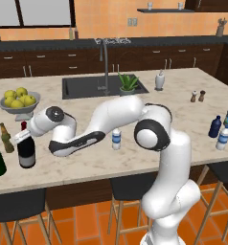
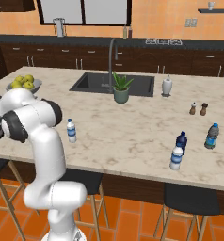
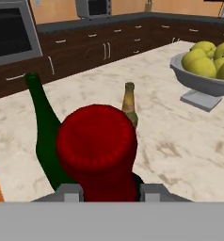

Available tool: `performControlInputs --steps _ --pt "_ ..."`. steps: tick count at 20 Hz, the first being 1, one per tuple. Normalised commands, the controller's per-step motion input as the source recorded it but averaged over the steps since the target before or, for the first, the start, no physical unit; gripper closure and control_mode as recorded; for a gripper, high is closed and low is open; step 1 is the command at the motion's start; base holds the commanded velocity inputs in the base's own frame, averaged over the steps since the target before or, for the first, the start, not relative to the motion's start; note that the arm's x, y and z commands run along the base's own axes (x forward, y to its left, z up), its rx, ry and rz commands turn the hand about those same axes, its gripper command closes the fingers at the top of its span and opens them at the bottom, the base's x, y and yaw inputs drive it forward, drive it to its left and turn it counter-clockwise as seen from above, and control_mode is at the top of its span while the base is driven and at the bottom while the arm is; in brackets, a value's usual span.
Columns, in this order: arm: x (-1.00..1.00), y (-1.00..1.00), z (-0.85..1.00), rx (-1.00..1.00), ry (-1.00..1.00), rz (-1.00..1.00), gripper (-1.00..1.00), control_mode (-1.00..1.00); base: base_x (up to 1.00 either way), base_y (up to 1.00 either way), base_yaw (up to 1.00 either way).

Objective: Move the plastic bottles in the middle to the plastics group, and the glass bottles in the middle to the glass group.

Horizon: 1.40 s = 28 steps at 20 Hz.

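At the left of the frame, the hand (image 1: pixel 22 137) pinches the wine bottle (image 1: pixel 26 152) by its neck; tilting could knock the neighbouring beer bottle (image 1: pixel 6 138).

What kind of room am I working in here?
A home kitchen, rendered rather than real: a marble-look island counter with a built-in sink and faucet, dark cabinets along the back wall, and a bowl of apples.
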Motion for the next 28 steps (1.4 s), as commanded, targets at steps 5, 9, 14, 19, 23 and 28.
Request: performControlInputs --steps 5,9,14,19,23,28 --pt "0.42 0.31 0.08 0.0 0.0 0.0 1.0 -1.0 0.0 0.0 0.0" --pt "0.06 0.23 0.04 0.0 0.0 0.0 1.0 -1.0 0.0 0.0 0.0" --pt "0.12 0.0 -0.15 0.0 0.0 0.0 1.0 -1.0 0.0 0.0 0.0" --pt "0.21 0.0 -0.35 -0.02 0.0 0.0 1.0 -1.0 0.0 0.0 0.0" --pt "0.07 0.0 -0.34 -0.01 0.0 0.0 1.0 -1.0 0.0 0.0 0.0" --pt "0.0 0.0 0.0 0.0 0.0 0.0 -1.0 -1.0 0.0 0.0 0.0"
